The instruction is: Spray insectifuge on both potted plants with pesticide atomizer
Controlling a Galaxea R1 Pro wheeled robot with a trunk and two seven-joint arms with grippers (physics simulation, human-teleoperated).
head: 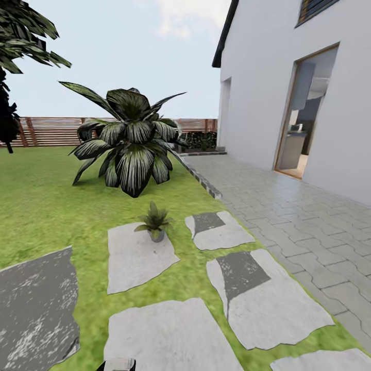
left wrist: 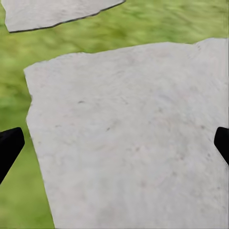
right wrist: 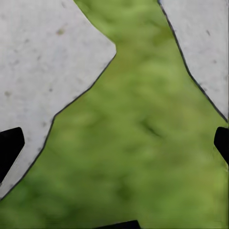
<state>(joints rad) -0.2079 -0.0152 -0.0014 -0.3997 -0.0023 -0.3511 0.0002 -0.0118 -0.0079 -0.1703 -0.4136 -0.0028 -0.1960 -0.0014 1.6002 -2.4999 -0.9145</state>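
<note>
One small potted plant (head: 153, 220), a low rosette of pointed green leaves in a grey pot, stands on the far edge of a pale stone slab (head: 135, 257) in the garden lawn (head: 46, 206), a few steps ahead of me. The pesticide atomizer is out of view. In the left wrist view my left gripper (left wrist: 114, 148) hangs open over a bare stone slab (left wrist: 129, 133), its black fingertips (left wrist: 9, 145) wide apart. In the right wrist view my right gripper (right wrist: 114, 148) is open over grass (right wrist: 138, 138) between two slabs, holding nothing.
A large plant with dark, white-streaked leaves (head: 129, 139) stands behind the small plant. A brown slatted fence (head: 51, 131) closes the far side. To the right lie a paved walkway (head: 299, 216) and a white house with an open doorway (head: 304, 118). More slabs (head: 268, 293) lie in the grass.
</note>
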